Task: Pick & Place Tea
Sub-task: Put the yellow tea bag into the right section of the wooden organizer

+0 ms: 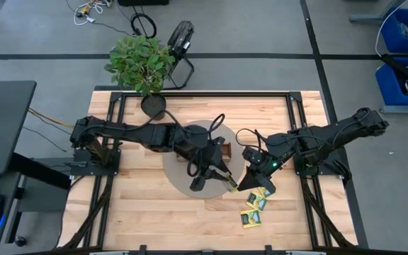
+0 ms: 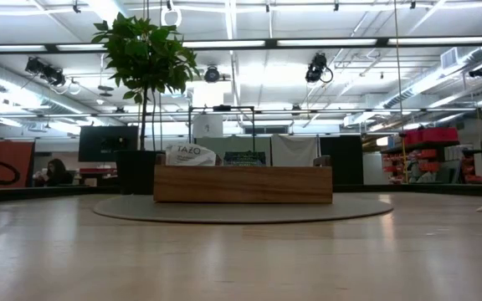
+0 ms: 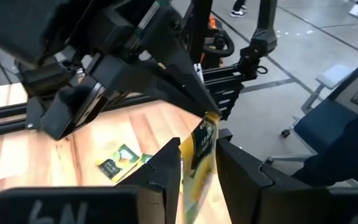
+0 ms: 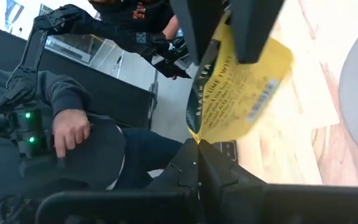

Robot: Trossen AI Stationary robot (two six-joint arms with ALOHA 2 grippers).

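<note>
Both arms reach inward and meet over the table near its middle, at the right edge of the round grey mat. Left end effector points toward the right arm, fingers closing around a yellow-green tea packet, held upright on edge. Right end effector is closed, its tips pinching the corner of the same packet; the packet sits between both, off the table. Three more yellow-green packets lie loose on the table just below the right end effector, near each other. Wooden tray sits on the mat; a white packet printed TAZO pokes up at its left end. Other compartments' contents cannot be told.
</note>
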